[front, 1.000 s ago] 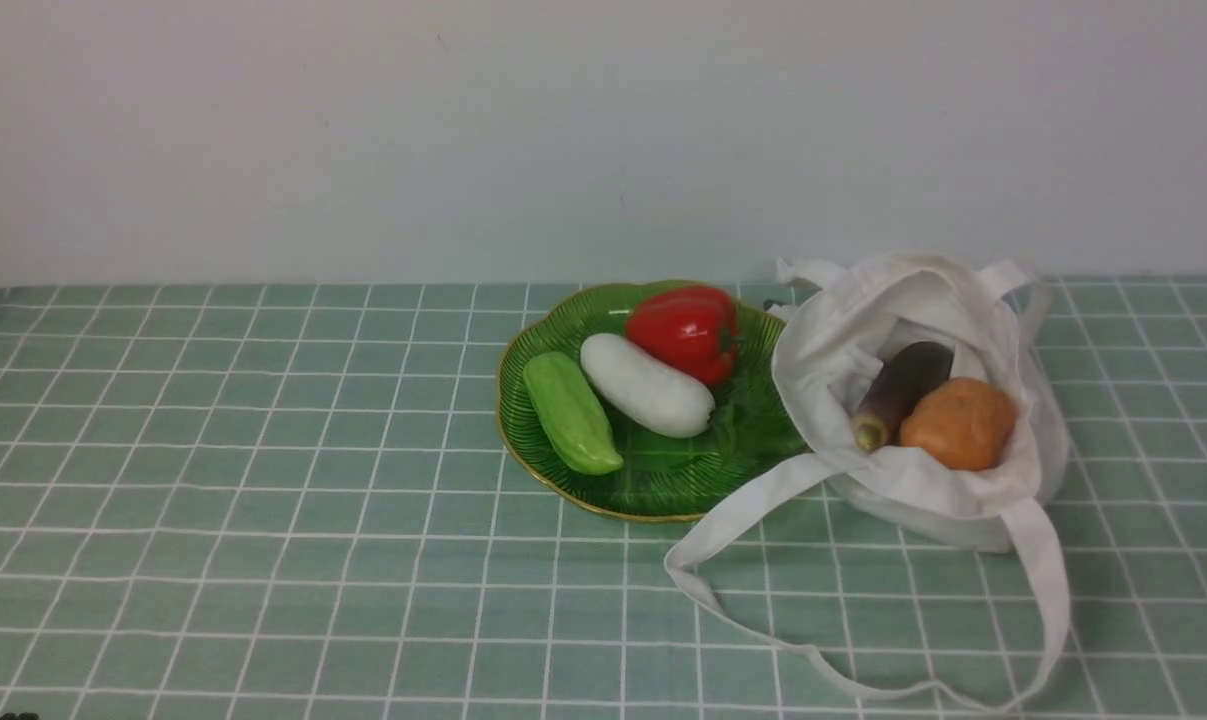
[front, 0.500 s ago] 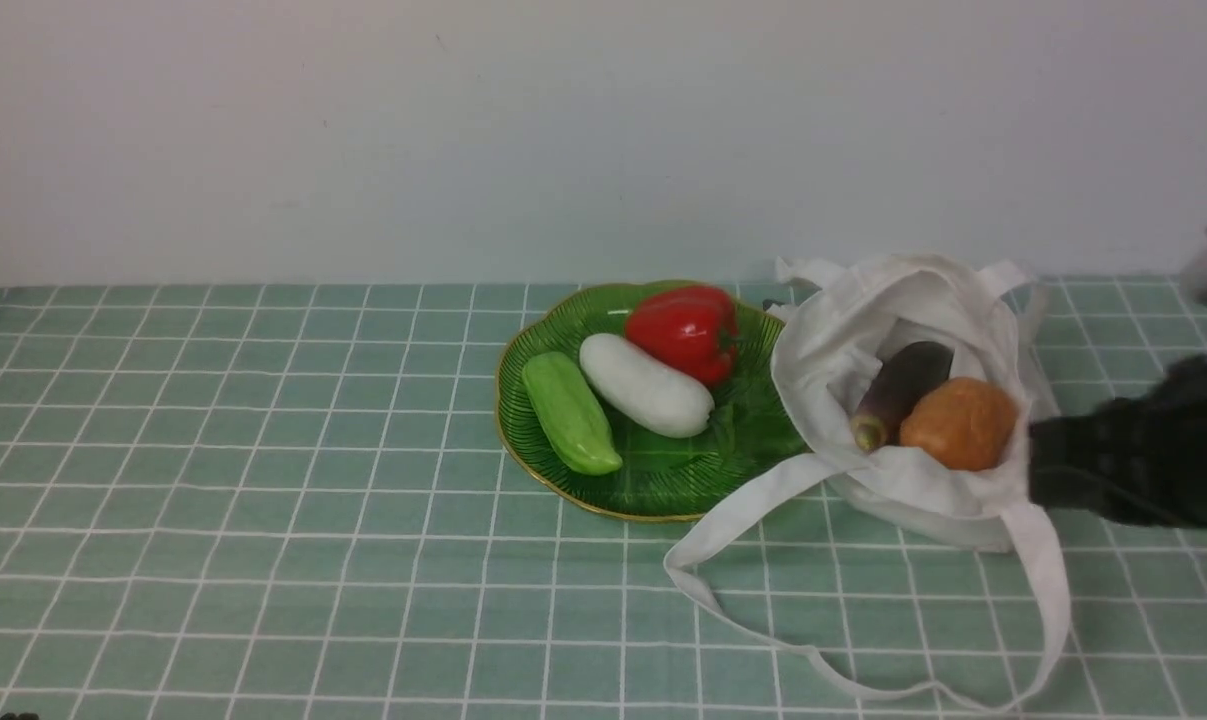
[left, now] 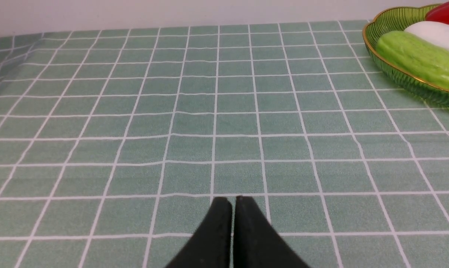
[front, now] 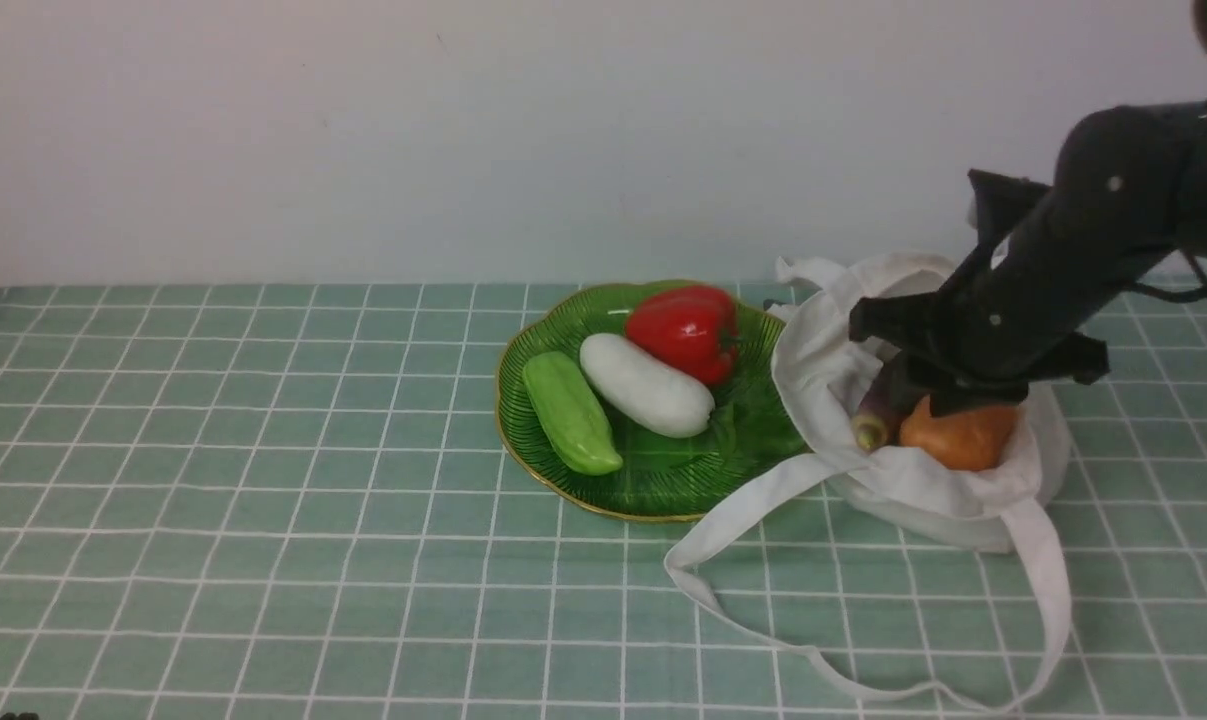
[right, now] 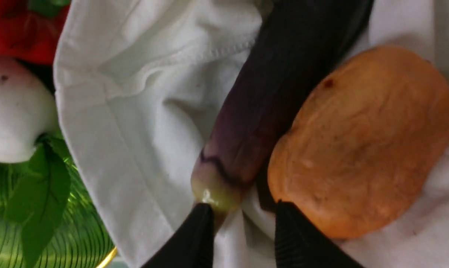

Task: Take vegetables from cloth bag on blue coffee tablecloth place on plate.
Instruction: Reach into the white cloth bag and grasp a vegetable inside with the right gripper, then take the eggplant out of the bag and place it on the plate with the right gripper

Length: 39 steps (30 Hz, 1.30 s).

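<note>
Right claw (right: 243, 207) arrived, part-open at eggplant (right: 269, 96).

In the front view the right arm (front: 1063, 270), cut off at the frame's upper right, covers most of the eggplant (front: 873, 420), the potato's (front: 958, 442) top and the cloth bag's (front: 903, 490) far rim; a dark speck (front: 18, 716) at the lower left corner is too small to tell; in the left wrist view the frame's edge cuts the plate (left: 406, 76), red pepper (left: 447, 9) and white vegetable (left: 438, 33); in the right wrist view the eggplant's dark end runs out of frame.
</note>
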Motion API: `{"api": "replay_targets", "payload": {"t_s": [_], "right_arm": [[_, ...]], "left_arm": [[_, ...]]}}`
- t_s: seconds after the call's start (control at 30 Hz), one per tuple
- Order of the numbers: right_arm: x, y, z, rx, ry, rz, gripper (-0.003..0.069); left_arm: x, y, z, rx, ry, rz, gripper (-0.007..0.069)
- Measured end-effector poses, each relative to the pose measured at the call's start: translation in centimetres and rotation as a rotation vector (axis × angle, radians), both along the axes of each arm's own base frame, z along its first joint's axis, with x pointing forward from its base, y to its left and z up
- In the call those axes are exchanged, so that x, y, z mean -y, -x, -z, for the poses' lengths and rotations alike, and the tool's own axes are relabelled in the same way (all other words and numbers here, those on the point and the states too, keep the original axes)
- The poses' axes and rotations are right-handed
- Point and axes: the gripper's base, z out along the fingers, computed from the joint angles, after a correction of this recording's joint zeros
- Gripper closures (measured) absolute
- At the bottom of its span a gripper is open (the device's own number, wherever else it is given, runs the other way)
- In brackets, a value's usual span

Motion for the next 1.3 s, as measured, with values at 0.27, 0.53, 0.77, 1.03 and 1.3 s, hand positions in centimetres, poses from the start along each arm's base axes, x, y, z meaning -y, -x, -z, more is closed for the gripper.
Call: {"api": "replay_targets", "payload": {"t_s": [0.27, 0.53, 0.77, 1.03, 1.3], "right_arm": [[-0.8, -0.9, 1.1, -0.042, -0.083, 0.065, 0.0238], [-0.9, -1.7, 4.4, -0.110, -0.083, 0.122, 0.0211], [-1.0, -1.9, 5.3, -0.116, -0.069, 0.103, 0.0255], [-0.8, -1.6, 5.0, -0.119, -0.035, 0.043, 0.0383], [0.1, -0.2, 0.5, -0.069, 0.043, -0.014, 0.0383]], "left_arm": [[0.0, 0.0, 0.0, 0.000, 0.000, 0.000, 0.0632], [0.0, 0.0, 0.0, 0.000, 0.000, 0.000, 0.0632], [0.0, 0.0, 0.0, 0.000, 0.000, 0.000, 0.0632], [0.0, 0.0, 0.0, 0.000, 0.000, 0.000, 0.0632], [0.0, 0.0, 0.0, 0.000, 0.000, 0.000, 0.0632]]}}
